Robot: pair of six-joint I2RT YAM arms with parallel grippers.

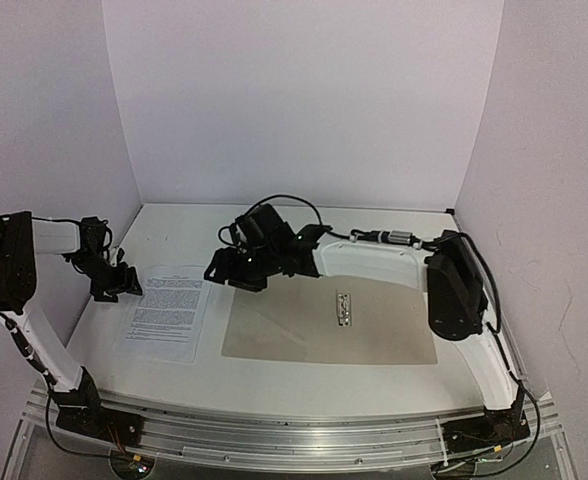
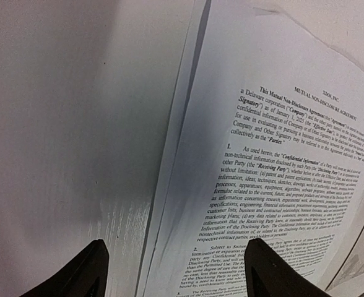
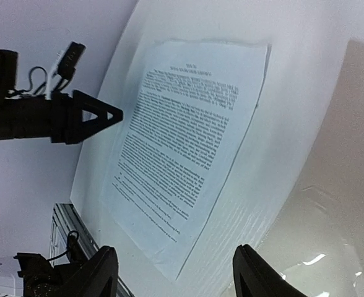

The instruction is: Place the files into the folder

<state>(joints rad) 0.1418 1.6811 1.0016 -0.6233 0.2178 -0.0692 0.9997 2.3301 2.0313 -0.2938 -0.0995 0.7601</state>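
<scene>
On the surface (image 1: 274,385), left of the open tan folder (image 1: 274,335), the printed files (image 1: 169,310) lie outside it, none filed yet, with my left tool (image 1: 124,283) spread empty beside their left edge and my right tool (image 1: 222,268) spread empty near the folder's far-left corner.

You are seeing the files (image 1: 169,312) lying flat at left of centre in the top view: white sheets of small black text, edges slightly staggered. The folder (image 1: 394,335) is lying open just right of them, not touching, tan, its metal clip (image 1: 343,308) facing up.
</scene>
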